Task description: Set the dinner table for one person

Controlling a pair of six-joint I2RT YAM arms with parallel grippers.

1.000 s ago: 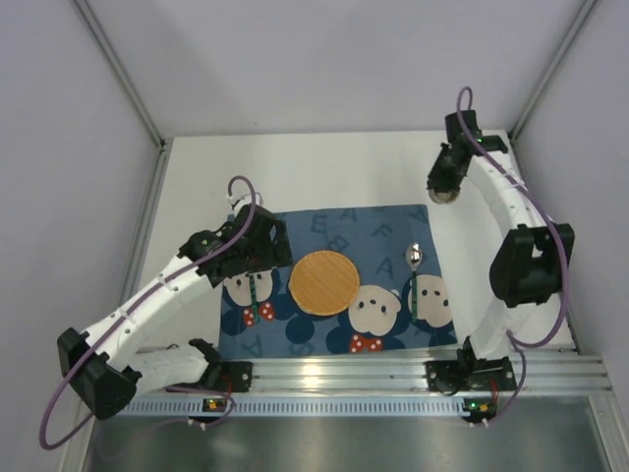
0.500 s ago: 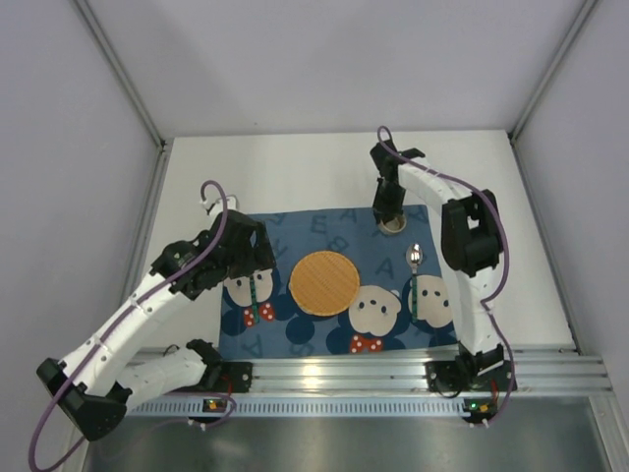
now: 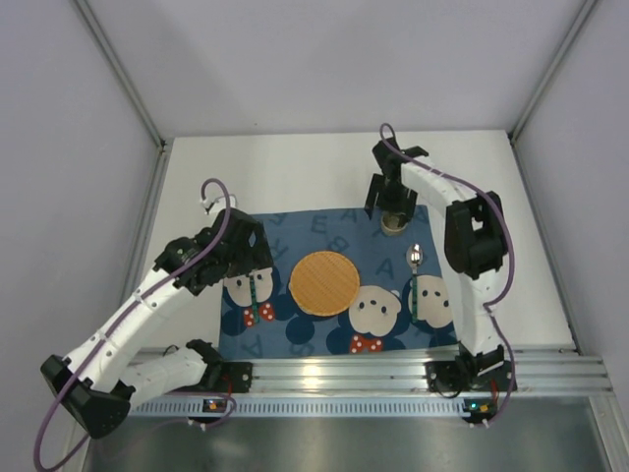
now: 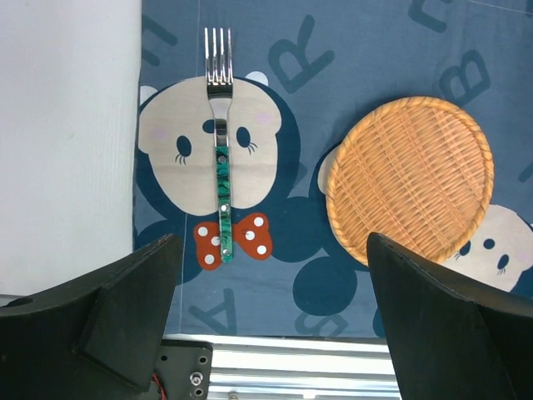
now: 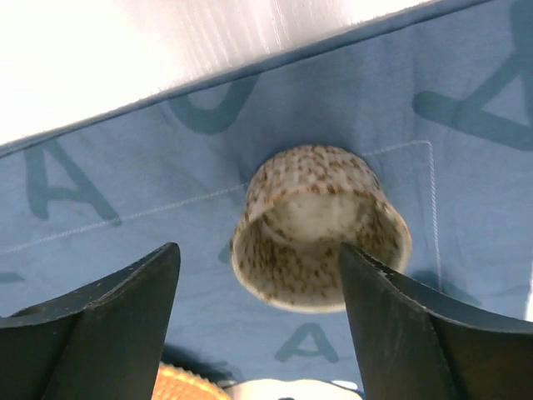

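Note:
On the white dinner table (image 3: 295,172) lies a blue cartoon placemat (image 3: 295,339). It carries a round woven plate (image 3: 324,283), a green-handled fork (image 3: 254,295) to the plate's left and a green-handled spoon (image 3: 415,280) to its right. A speckled cup (image 3: 395,222) stands upright on the mat's far right corner. My right gripper (image 3: 391,202) is open around the cup (image 5: 321,208), which sits nearer its right finger. My left gripper (image 3: 239,261) hangs wide open above the mat, holding nothing. The left wrist view shows the fork (image 4: 221,167) and the plate (image 4: 408,179) lying ahead of the fingers.
A ribbed aluminium rail (image 3: 393,379) runs along the near edge with both arm bases on it. Grey walls and frame posts (image 3: 147,138) close in the table on the left, right and far sides. Bare white tabletop (image 4: 67,125) lies left of the mat.
My right arm carried the cup from the far right onto the mat's far right corner, and its jaws have opened off it. My left gripper drew back slightly from the fork.

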